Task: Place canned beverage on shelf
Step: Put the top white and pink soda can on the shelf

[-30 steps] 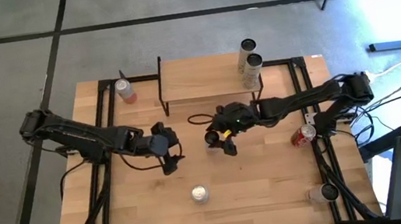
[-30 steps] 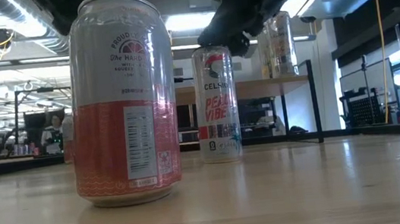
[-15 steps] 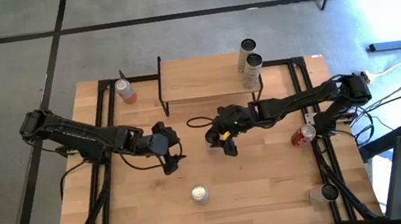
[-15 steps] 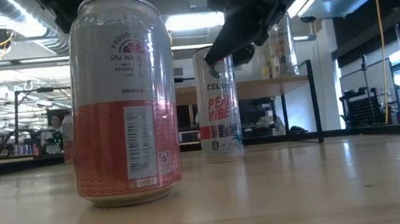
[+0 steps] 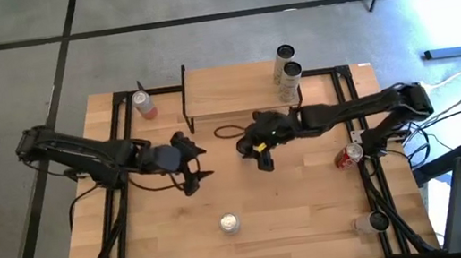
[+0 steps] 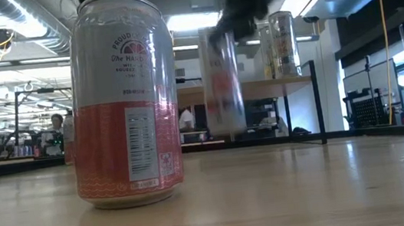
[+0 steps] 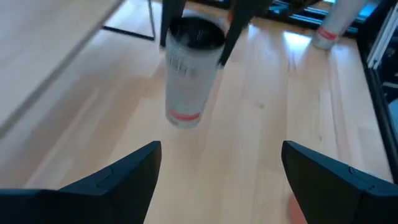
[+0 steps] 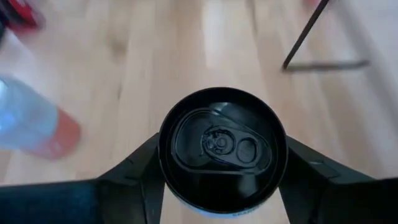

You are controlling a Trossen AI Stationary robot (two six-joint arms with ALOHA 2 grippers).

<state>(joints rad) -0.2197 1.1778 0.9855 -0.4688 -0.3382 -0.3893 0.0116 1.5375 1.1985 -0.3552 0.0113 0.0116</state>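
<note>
A tall slim can [image 8: 222,147] is gripped near its top by the right gripper [image 5: 256,148], jaws clamped on either side of the black lid, and is held clear of the counter [image 5: 315,216] just in front of the shelf [image 5: 230,90]. Two cans [image 5: 287,71] are seen standing on the shelf's right end. The left gripper [image 5: 192,163] is held near the shelf's front, beside the lifted can, jaws spread and empty.

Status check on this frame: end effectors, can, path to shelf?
Right end effector clamped on slim can, off table. Left end effector open, empty. Shelf holds two cans on right end.
</note>
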